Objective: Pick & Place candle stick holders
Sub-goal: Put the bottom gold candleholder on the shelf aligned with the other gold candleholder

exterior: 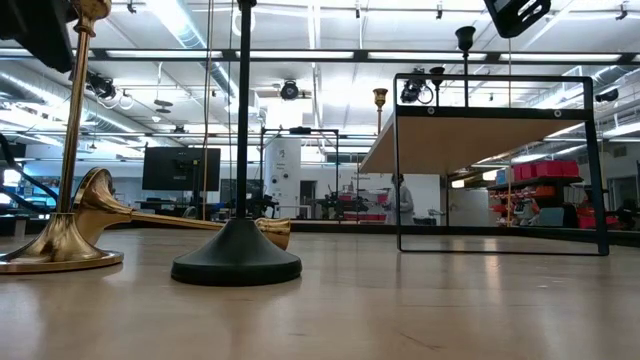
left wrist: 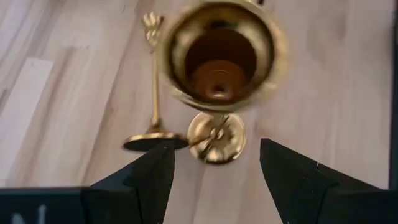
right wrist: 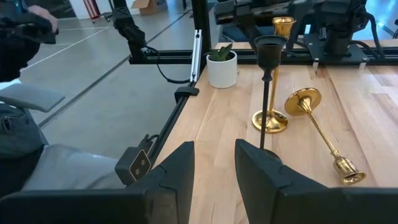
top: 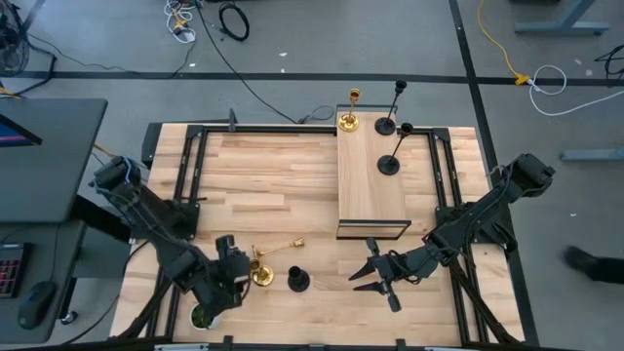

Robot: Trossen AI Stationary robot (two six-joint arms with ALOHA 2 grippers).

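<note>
A: Pincer on the left arm (top: 237, 261) is partly open, empty, right above the upright gold candlestick (top: 261, 274) near the bench (top: 283, 195) front; stem vertical.
B: And the right pincer (top: 375, 278)?
A: Open, empty too, farther off. Black candlestick (top: 298, 281) stands between them; another gold one (top: 278, 249) lies flat.

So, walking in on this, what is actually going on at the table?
Two robot arms are sorting candlesticks. On the raised shelf stand one gold candlestick and two black ones. The left gripper hovers open over an upright gold candlestick, beside a fallen gold one. The right gripper is open facing an upright black candlestick.
</note>
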